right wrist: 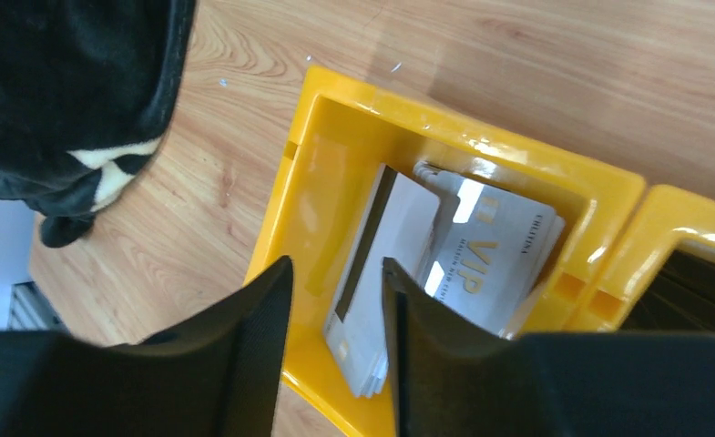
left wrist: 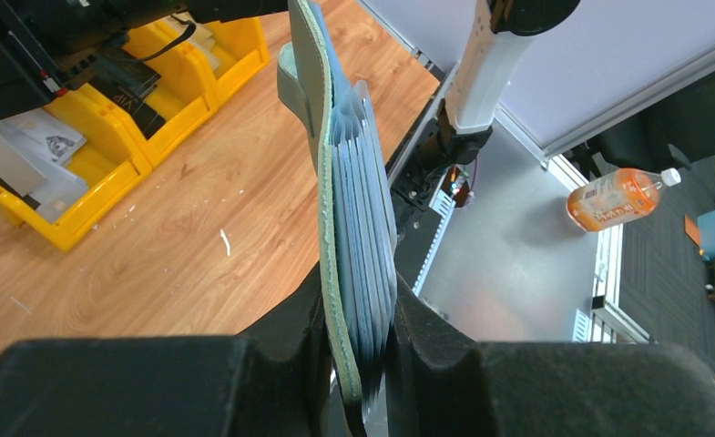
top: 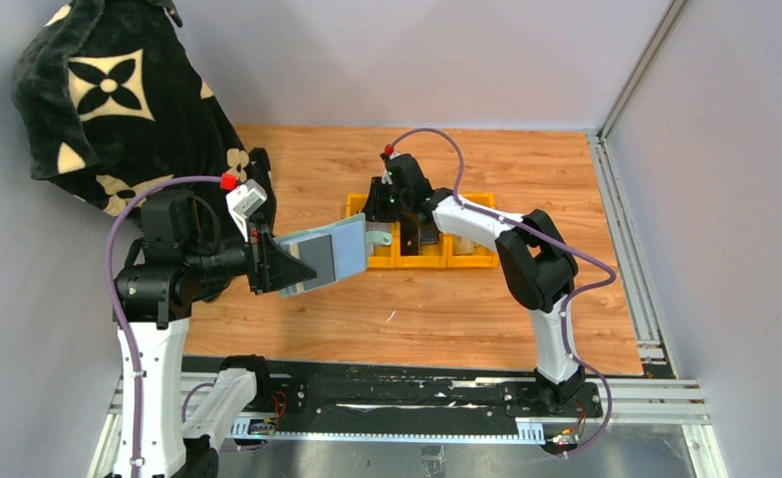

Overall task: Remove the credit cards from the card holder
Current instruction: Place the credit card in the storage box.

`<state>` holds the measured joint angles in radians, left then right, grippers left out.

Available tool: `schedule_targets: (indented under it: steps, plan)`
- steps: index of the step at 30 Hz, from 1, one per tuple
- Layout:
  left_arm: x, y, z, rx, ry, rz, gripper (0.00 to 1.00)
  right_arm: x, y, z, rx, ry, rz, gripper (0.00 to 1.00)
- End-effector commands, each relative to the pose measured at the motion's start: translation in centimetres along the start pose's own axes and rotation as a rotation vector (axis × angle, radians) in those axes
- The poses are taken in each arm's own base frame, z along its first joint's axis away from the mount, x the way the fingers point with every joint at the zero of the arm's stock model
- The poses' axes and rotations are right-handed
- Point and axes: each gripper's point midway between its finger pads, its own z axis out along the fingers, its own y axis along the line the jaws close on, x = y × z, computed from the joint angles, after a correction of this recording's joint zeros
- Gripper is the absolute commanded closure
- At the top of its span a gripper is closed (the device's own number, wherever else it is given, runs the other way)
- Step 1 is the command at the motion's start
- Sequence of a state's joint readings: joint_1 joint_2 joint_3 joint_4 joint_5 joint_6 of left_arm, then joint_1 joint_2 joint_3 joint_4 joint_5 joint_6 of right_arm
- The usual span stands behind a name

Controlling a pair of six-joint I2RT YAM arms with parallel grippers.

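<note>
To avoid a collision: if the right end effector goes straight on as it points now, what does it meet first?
The right end effector aims down into the yellow bin, so probably the cards lying there first. Depth is unclear.

I count one card holder (top: pixel 332 254), three yellow bins (top: pixel 421 261), at least two credit cards (right wrist: pixel 490 264) in the leftmost, one black cloth (top: pixel 98 100), one orange bottle (left wrist: pixel 617 198).

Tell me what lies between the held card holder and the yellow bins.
Bare wooden table with small white flecks, nothing else, between the card holder and the yellow bins; the left wrist view shows it.
</note>
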<state>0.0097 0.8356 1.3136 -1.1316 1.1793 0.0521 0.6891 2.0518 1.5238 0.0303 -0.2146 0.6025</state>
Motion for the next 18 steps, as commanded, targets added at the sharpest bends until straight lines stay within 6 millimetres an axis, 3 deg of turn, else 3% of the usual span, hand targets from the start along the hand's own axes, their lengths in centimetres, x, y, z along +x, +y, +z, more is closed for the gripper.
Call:
schedule_targets:
  steps: [1,5,10,13,18]
  plan:
    - [-0.4,-1.5,-0.1,0.074,-0.015,0.018,0.91,-4.5,2.7,-4.2,0.001,-0.132,-0.08,0.51]
    - [-0.3,-1.7,-0.1,0.094,-0.014,0.014,0.92,-8.3,6.3,-10.4,-0.106,-0.235,-0.143,0.41]
    - [0.0,-2.4,-0.2,0.122,-0.017,0.016,0.92,-11.6,13.0,-20.2,-0.447,-0.348,-0.195,0.24]
    - [0.1,-2.6,-0.3,0.123,-0.021,0.031,0.93,-11.0,16.5,-25.1,-0.669,-0.34,-0.215,0.19]
    - [0.6,-2.7,-0.3,0.124,-0.02,0.027,0.95,-7.1,21.3,-30.9,-0.98,-0.242,-0.27,0.18]
